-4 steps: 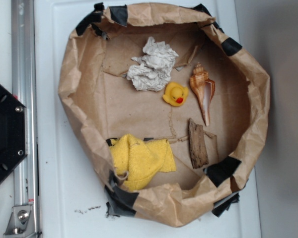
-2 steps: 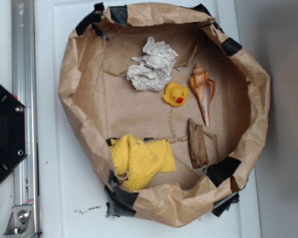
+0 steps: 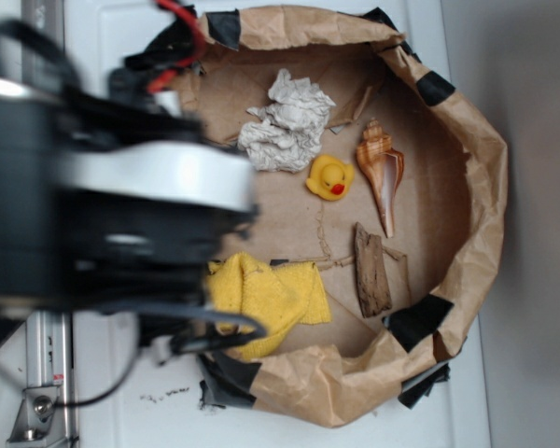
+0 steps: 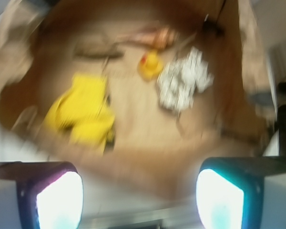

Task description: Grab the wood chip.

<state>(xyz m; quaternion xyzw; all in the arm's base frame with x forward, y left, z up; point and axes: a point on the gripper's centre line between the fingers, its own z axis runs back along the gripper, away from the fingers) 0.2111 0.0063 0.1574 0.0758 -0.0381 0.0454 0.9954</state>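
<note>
One wood chip (image 3: 371, 271) lies well apart from the wide-spread, empty pincer (image 4: 138, 200).

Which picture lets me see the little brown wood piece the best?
The exterior view. There the wood chip lies sharp and unblocked on the brown paper. The wrist view is blurry; the chip is only a dark smear near the top.

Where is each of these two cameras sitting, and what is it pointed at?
Exterior: fixed overhead, looking straight down into the paper-lined bin; the blurred arm covers the left side.
Wrist: rides on the arm, looking forward and down into the bin; two glowing fingers frame the bottom edge, apart.
Shared: wood chip, seashell, rubber duck, yellow cloth, crumpled paper.
</note>
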